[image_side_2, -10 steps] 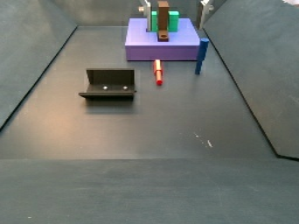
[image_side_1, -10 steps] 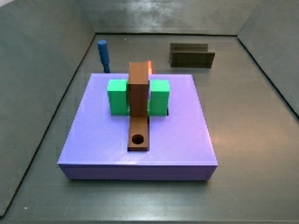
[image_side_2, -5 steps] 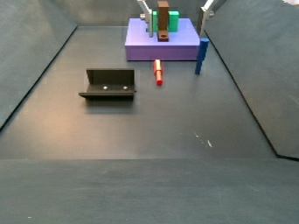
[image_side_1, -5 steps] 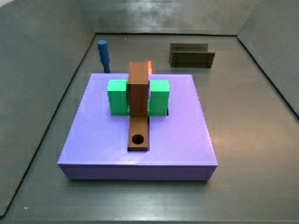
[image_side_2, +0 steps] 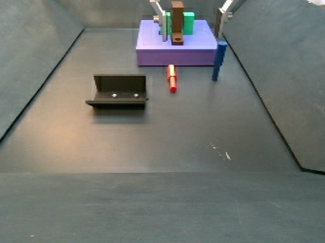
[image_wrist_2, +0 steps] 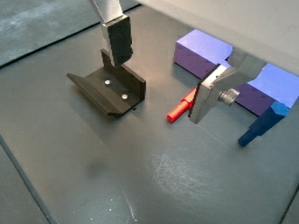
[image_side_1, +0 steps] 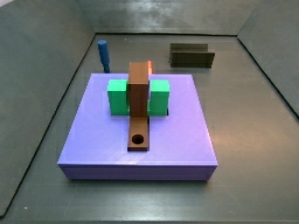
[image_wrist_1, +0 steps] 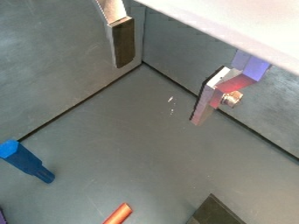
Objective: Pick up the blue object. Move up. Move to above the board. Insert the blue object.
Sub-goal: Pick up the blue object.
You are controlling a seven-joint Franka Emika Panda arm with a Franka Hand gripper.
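In a side view the peg (image_side_1: 103, 55) stands upright on the dark floor (image_side_1: 233, 188) at the far left, just beyond the far left corner of the purple slab (image_side_1: 176, 140). On the slab sits the green block (image_side_1: 118, 98), and the board (image_side_1: 139, 103) runs through it toward the near side, its round hole (image_side_1: 139, 139) close to the near end. A thin red stick (image_side_1: 151, 67) shows just past the board's far end, and the fixture (image_side_1: 193, 56) stands at the far right, well apart from the slab. In the opposite side view the fixture (image_side_2: 117, 91) is left of centre, the red stick (image_side_2: 173, 78) lies on the floor near the slab (image_side_2: 176, 53), and the peg (image_side_2: 219, 61) stands at the slab's right corner. The pincer (image_side_2: 191, 8) hangs high above the open floor at the top edge, its fingers (image_side_2: 156, 8) spread wide with nothing between them. In both wrist views the pincer (image_wrist_1: 163, 70) (image_wrist_2: 163, 72) is released and empty, the peg (image_wrist_1: 26, 162) (image_wrist_2: 264, 123) well off to one side and untouched.
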